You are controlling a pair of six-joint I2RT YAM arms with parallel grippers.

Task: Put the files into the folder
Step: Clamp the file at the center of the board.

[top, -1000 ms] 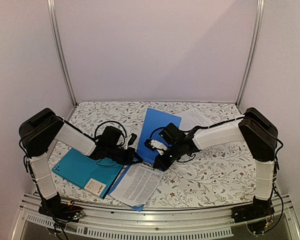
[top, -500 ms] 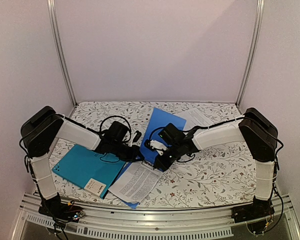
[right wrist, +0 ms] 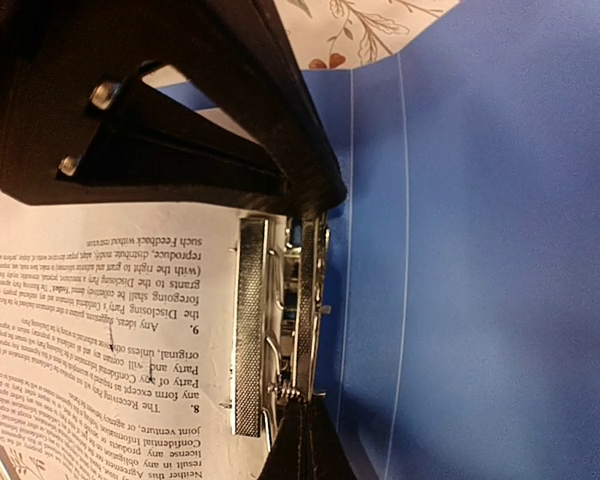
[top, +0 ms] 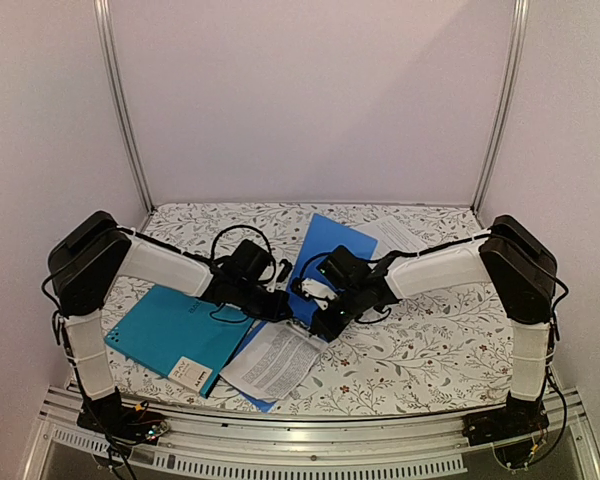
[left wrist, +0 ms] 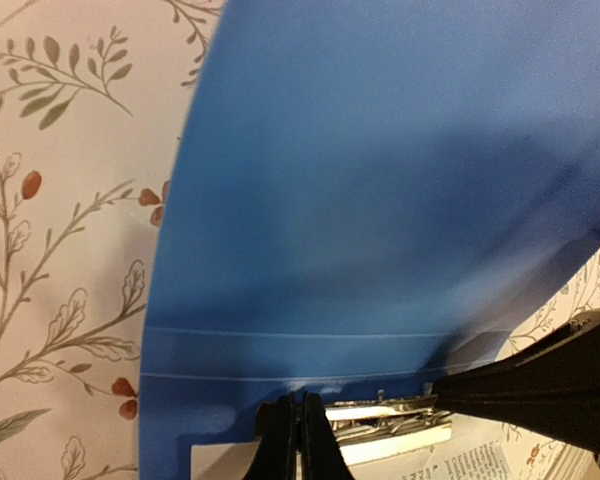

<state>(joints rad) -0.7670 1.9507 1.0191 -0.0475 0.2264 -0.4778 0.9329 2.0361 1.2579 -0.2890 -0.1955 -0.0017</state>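
Observation:
The teal folder [top: 170, 335] lies closed at the left, its white label [top: 192, 372] toward the front. One printed file [top: 275, 360] lies on the lower half of an open blue folder [top: 328, 250], under a metal clip [right wrist: 280, 320]. A second file [top: 395, 238] lies at the back right. My left gripper [left wrist: 300, 440] is shut, with its tips at the clip's [left wrist: 400, 425] left end. My right gripper [right wrist: 305, 425] is also shut, with its tip against the spring end of the clip. In the top view both grippers [top: 288, 308] [top: 312, 322] meet at the blue folder's spine.
The flowered tablecloth [top: 430, 340] covers the table. The blue folder's front corner [top: 265, 405] and the sheet reach near the table's metal front rail [top: 300, 425]. Metal posts [top: 120, 110] [top: 500, 110] stand at the back corners. The left gripper's black body [right wrist: 180, 130] fills the top of the right wrist view.
My left gripper has moved right, up to the clip and the right gripper. The blue folder and the sheet on it have shifted slightly. The right arm has hardly moved.

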